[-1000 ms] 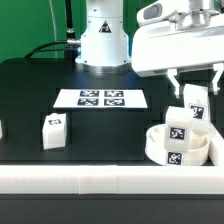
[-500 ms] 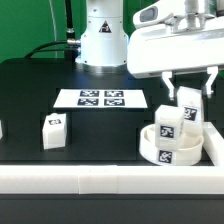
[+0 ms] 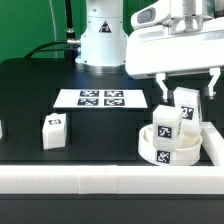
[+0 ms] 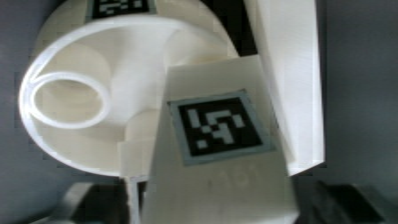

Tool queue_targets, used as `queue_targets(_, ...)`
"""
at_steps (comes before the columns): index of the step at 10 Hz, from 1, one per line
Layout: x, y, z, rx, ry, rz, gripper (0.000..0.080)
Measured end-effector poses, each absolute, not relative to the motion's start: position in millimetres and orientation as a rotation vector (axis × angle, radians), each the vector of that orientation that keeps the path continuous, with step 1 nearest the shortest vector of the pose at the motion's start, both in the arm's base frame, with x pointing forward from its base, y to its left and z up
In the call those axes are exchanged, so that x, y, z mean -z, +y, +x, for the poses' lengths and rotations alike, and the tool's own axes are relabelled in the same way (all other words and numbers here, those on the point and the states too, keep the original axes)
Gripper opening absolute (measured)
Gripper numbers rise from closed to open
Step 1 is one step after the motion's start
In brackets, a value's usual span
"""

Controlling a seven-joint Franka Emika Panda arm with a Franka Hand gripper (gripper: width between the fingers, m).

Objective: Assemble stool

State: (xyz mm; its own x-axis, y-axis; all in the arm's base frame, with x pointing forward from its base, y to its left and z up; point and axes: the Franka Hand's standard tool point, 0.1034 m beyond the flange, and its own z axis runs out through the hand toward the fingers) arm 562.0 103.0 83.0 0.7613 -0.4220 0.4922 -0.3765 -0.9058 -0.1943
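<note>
- Gripper (image 3: 189, 90) spread astride upright leg (image 3: 187, 104), apparently clear of it.
- Leg seemingly standing in seat (image 3: 148, 148) beside second leg (image 3: 167, 122), near table's (image 3: 30, 90) front edge, toward exterior view's right corner.
- Risk: loosely seated leg toppling if clipped on lifting away.

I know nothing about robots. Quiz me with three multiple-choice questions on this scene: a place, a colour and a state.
1. Where is the lone leg?
A. On the table, to the exterior view's left of the seat
B. Inside the seat
C. On the marker board

2. What colour is the table?
A. White
B. Black
C. Green

3. The leg under the gripper is:
A. Lying flat on the table
B. Hanging in mid-air
C. Standing in the seat

Answers: 1 A, it sits alone, apart from the seat. 2 B, the bare top is black. 3 C, it rises out of the seat.
</note>
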Motion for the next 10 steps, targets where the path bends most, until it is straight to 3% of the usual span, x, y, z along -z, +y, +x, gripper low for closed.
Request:
queue_targets(1,-82.6,100.9,562.3,0.830,0.646,-2.875,0.0604)
queue_targets(3,-82.2,101.1,561.8,0.826,0.639,-2.879,0.0641)
queue_targets(5,-92.5,100.8,563.9,0.797,0.628,-2.878,0.0647)
queue_targets(9,-137.1,86.6,576.2,0.740,0.635,-2.846,0.0648)
queue_targets(10,-134.8,86.6,575.4,0.740,0.634,-2.850,0.0648)
